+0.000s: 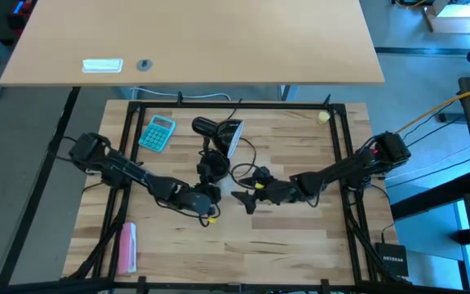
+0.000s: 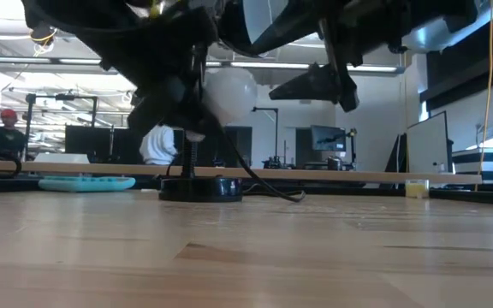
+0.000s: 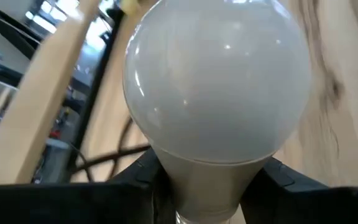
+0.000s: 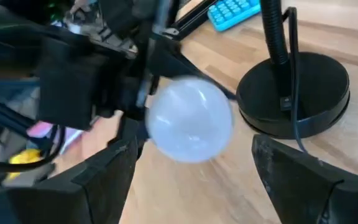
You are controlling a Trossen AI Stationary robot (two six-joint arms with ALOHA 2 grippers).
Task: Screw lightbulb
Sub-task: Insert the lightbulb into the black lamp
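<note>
Where left pincer (image 3: 197,186) grips, lightbulb (image 3: 216,87) base hidden.

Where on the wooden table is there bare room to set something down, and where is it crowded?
Free: the near strip of table between the pink object and the right rail, and the patch between lamp and yellow ball. Crowded: the centre, where the left hand holds the lightbulb facing the open right hand, beside the lamp base.

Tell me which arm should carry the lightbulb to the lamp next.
Left. Its gripper already clamps the lightbulb by its narrow neck, lifted off the table beside the lamp. The right gripper sits with jaws open facing the bulb, holding nothing.
</note>
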